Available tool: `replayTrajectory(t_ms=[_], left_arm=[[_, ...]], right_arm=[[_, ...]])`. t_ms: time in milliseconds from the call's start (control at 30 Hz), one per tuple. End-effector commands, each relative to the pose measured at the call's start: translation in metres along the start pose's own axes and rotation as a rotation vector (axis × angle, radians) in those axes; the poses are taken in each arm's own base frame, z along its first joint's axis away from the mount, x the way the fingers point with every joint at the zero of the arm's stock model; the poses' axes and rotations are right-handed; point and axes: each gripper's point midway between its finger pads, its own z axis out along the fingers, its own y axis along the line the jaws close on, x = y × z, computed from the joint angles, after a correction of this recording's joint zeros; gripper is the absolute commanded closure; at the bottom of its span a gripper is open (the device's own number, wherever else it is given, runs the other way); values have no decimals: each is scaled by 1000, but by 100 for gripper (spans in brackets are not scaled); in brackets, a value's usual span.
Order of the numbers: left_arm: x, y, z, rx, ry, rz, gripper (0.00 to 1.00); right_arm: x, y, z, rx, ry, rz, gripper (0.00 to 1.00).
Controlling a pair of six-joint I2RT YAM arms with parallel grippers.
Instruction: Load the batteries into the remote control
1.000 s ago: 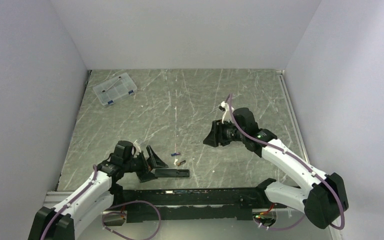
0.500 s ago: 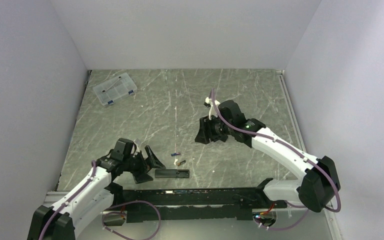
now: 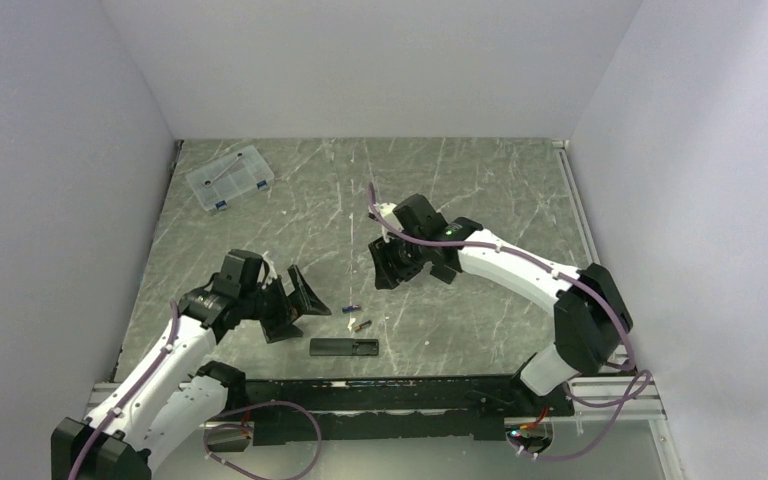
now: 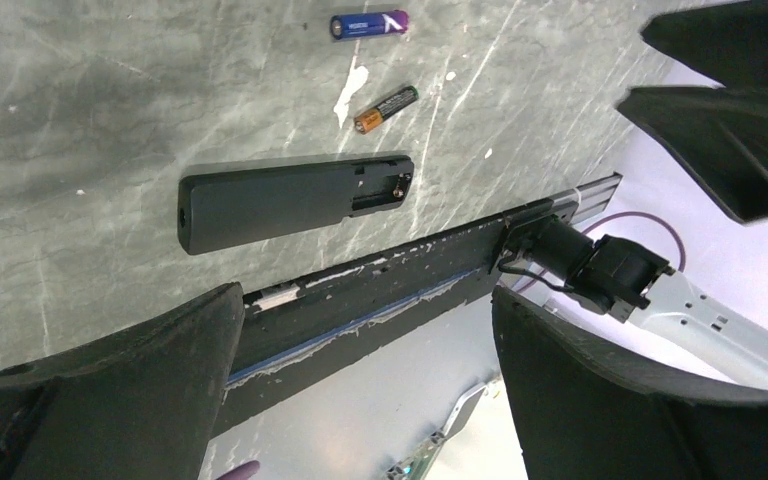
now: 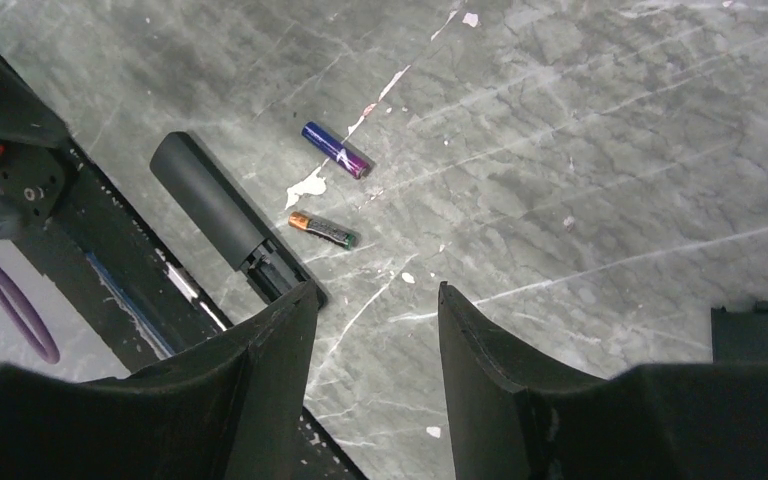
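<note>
Near the front edge of the desk point(image 3: 460, 190) lies the remote control point(image 3: 344, 347), flat and parallel to the rail. Its battery bay is uncovered at the end closest to the cells, and nothing is loaded yet. Both batteries rest on the desk just beyond it. The blue-banded one point(image 3: 351, 308) is farther out, the gold-ended one point(image 3: 362, 324) is nearer the remote, and the two lie close together without touching.

Your left gripper point(image 3: 295, 310) hangs to the left of the remote with its jaws spread wide, holding nothing. Your right gripper point(image 3: 385, 268) hovers above the desk just beyond the blue-banded cell, jaws parted and also empty.

You appear to be on the approach to the first pick, with no cell grasped.

Next, bring the right gripper down over one cell, set the jaws across its narrow width and close gently, since a cell this small and round will likely roll if nudged. Check which end faces the bay's spring before you carry it over. The left gripper looks well placed to steady the remote.
</note>
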Motion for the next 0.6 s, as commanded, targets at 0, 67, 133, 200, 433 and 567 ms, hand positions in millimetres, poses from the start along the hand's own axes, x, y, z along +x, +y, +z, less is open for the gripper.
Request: replayTrajectory(t_ms=[0, 67, 133, 200, 433, 567], left_arm=[[-11, -13, -18, -30, -21, 103, 1], [-15, -21, -26, -35, -31, 148, 1], [-19, -27, -35, -50, -41, 184, 1], [-24, -32, -43, -60, -61, 227, 1], [-40, -46, -63, -52, -148, 390, 1], [-46, -53, -74, -51, -187, 454, 1]], right_arm=[[-21, -1, 7, 15, -19, -59, 50], [-24, -3, 15, 23, -7, -55, 50], [-28, -2, 20, 17, -1, -56, 50], [-29, 1, 26, 6, 9, -50, 50], [-37, 16, 47, 3, 19, -73, 50], [-34, 21, 60, 3, 60, -57, 50]])
